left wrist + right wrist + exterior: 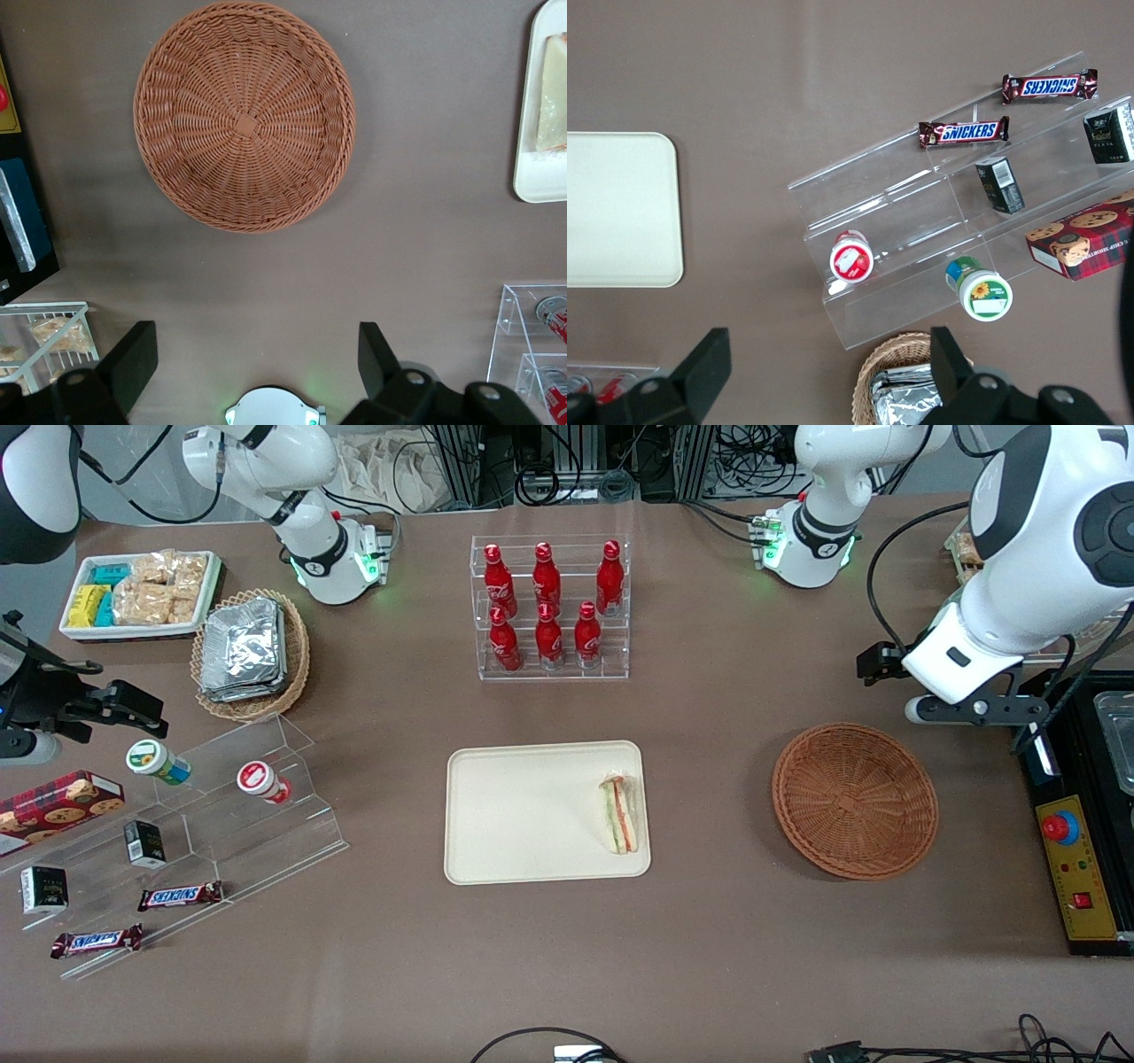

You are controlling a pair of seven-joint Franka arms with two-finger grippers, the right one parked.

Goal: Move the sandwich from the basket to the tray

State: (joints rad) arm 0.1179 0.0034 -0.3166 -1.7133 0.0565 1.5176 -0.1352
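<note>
The sandwich (620, 815), a wrapped white wedge with red and green layers, lies on the cream tray (523, 815) near the tray's edge that faces the basket. It also shows in the left wrist view as the sandwich (554, 97) on the tray (532, 168). The reddish-brown wicker basket (855, 799) (244, 115) holds nothing. My gripper (974, 708) (257, 345) hangs high above the table, farther from the front camera than the basket. It is open, with nothing between its fingers.
A clear rack of red bottles (549, 607) stands farther back than the tray. A tan basket of foil packets (248, 651), a white snack bin (142, 593) and an acrylic shelf of snacks (177, 815) lie toward the parked arm's end. A black control box (1076, 868) sits beside the basket.
</note>
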